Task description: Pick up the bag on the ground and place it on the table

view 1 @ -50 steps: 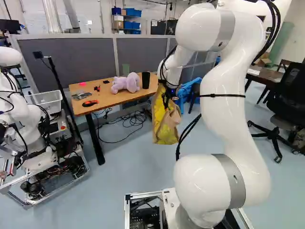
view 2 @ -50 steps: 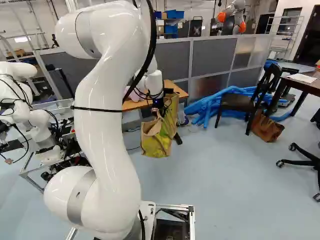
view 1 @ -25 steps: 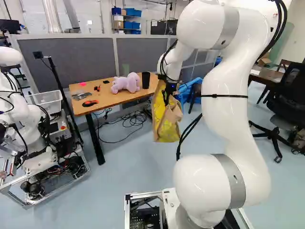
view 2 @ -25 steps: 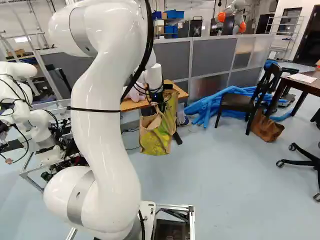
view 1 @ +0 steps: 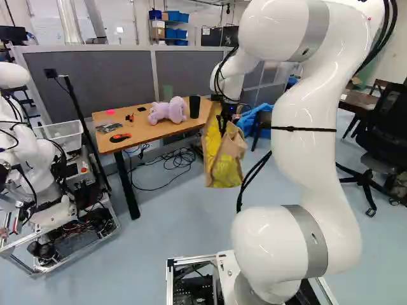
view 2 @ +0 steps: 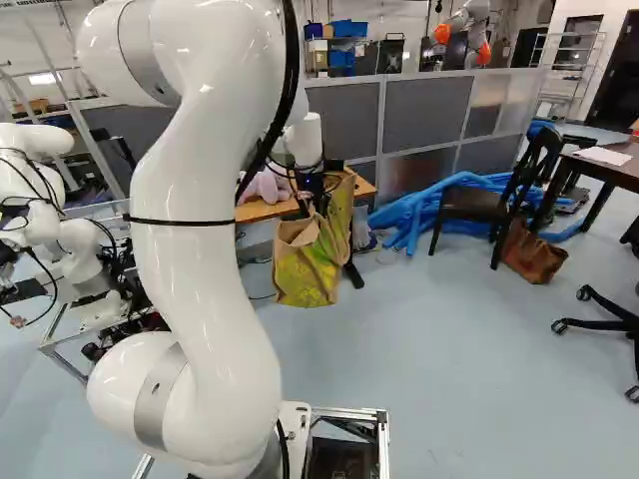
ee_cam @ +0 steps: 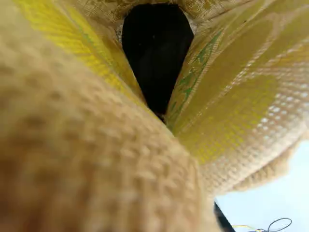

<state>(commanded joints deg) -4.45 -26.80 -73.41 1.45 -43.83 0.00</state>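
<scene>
Jaws clamped on its top, you hold the bag [view 1: 224, 171] aloft near the counter [view 1: 150, 135], mid-transfer, with a lift clear of the edge likely needed next.

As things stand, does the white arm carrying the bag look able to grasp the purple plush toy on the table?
Probably not: the bag hangs from the end of the white arm, so it seems occupied. The plush toy itself lies exposed on the table, with nothing over it.
</scene>
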